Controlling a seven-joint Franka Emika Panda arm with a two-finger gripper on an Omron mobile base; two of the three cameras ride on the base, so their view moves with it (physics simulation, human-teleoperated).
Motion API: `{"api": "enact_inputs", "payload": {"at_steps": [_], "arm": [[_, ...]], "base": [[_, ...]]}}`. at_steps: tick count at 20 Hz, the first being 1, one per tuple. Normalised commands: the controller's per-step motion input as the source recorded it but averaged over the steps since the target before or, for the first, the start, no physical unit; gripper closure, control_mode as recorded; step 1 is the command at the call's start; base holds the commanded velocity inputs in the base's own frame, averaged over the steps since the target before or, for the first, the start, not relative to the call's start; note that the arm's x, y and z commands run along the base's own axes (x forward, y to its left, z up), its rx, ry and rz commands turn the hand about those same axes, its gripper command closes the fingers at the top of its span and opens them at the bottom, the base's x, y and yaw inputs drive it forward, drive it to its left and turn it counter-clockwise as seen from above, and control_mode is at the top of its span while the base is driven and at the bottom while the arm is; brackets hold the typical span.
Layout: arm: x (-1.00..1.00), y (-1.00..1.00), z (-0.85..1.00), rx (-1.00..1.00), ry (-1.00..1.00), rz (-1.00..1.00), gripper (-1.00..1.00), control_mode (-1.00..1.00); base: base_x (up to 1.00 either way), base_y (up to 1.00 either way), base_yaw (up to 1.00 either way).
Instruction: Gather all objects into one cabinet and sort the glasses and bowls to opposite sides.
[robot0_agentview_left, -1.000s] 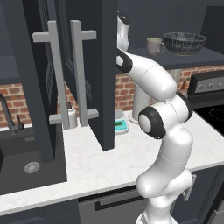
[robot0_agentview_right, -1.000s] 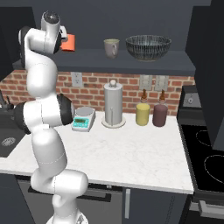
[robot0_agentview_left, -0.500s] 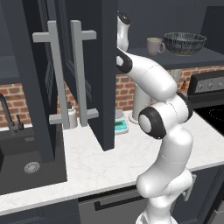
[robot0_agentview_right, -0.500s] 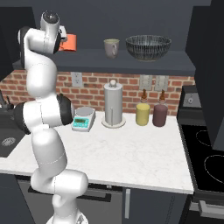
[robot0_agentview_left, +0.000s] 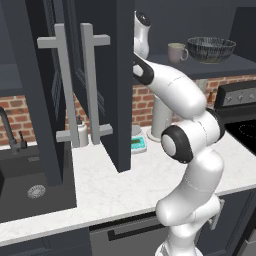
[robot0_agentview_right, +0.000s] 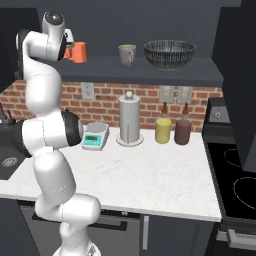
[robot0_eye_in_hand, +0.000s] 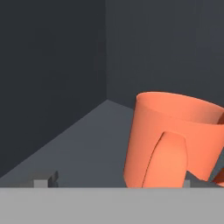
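arm raised, gripper (robot0_agentview_right: 71, 50) seemingly around orange mug (robot0_agentview_right: 78, 52)

Pincer (robot0_eye_in_hand: 116, 183) now spread wide, no more squeezing the orange mug (robot0_agentview_right: 79, 52). Mug let go and standing by itself on the cabinet shelf (robot0_agentview_right: 150, 70).

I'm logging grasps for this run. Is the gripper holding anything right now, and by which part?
Nothing is held. The gripper is open, and the orange mug stands on the cabinet shelf between its fingertips, handle facing the hand.
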Motion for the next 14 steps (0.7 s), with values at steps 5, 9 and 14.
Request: {"api": "enact_inputs", "payload": {"at_steps": [5, 9, 14], "arm": [[-0.34, 0.00, 0.00, 0.00, 0.00, -0.01, -1.00, -1.00], [-0.49, 0.00, 0.00, 0.00, -0.01, -0.03, -1.00, -1.00], [-0.40, 0.00, -0.03, 0.00, -0.01, -0.05, -1.00, -1.00]], "base": [[0.00, 0.00, 0.00], [0.00, 0.00, 0.00], [0.00, 0.00, 0.00]]}}
